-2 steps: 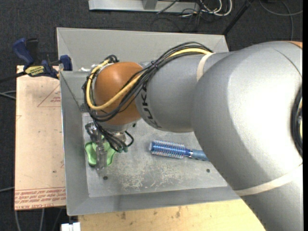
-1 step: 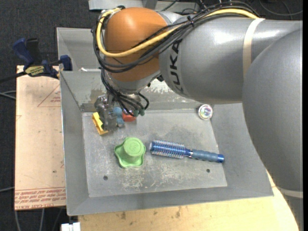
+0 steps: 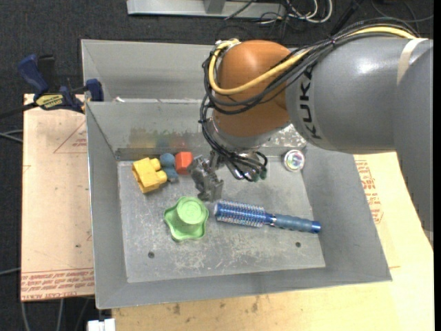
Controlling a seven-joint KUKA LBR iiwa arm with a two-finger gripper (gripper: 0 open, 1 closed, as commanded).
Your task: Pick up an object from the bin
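Lying just beside tool, green cup

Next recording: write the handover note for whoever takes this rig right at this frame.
Gripper: down in the bin, near the back of its floor.
Nearest things: orange block just to its left, green cup just in front, blue brush in front and to the right.
Further off: yellow block and small blue piece at left, shiny disc at right.
Done: nothing lifted; all things lie on the floor.
Left: close on one thing and lift it out.
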